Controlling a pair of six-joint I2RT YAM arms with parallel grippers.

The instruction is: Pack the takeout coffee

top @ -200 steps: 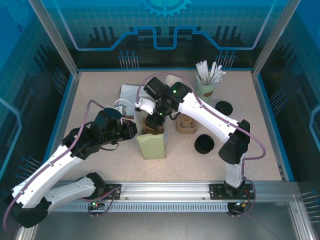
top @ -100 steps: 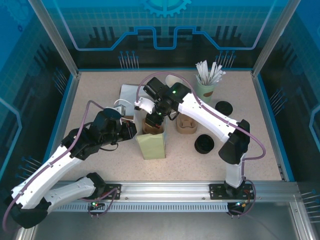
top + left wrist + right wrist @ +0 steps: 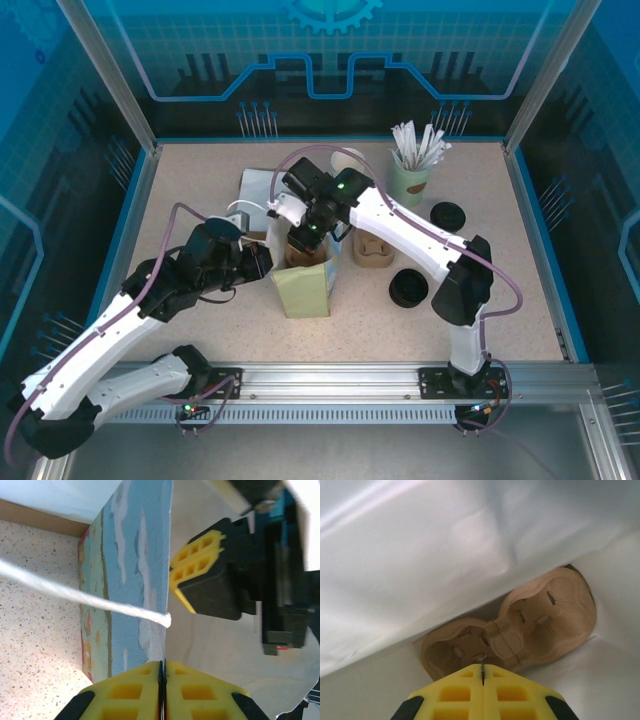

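Note:
A pale green paper bag (image 3: 303, 288) stands open at mid table. My left gripper (image 3: 262, 262) is shut on its left wall (image 3: 162, 630); the printed blue outside and a white string handle (image 3: 75, 592) show there. My right gripper (image 3: 306, 238) reaches down into the bag's mouth, shut and empty above a brown pulp cup carrier (image 3: 520, 625) that lies low inside the white lining. The right gripper's finger (image 3: 200, 575) shows inside the bag in the left wrist view. A white cup rim (image 3: 347, 158), likely the takeout coffee, peeks out behind the right arm, its sides hidden.
A second brown carrier (image 3: 373, 252) sits right of the bag. A mint-green cup of white-wrapped sticks (image 3: 412, 172) stands at the back right. Two black lids (image 3: 408, 288) (image 3: 447, 214) lie on the right. A flat white sheet (image 3: 258, 185) lies at the back left.
The right gripper has shifted slightly left and lower into the bag. The left gripper has kept its hold on the bag wall.

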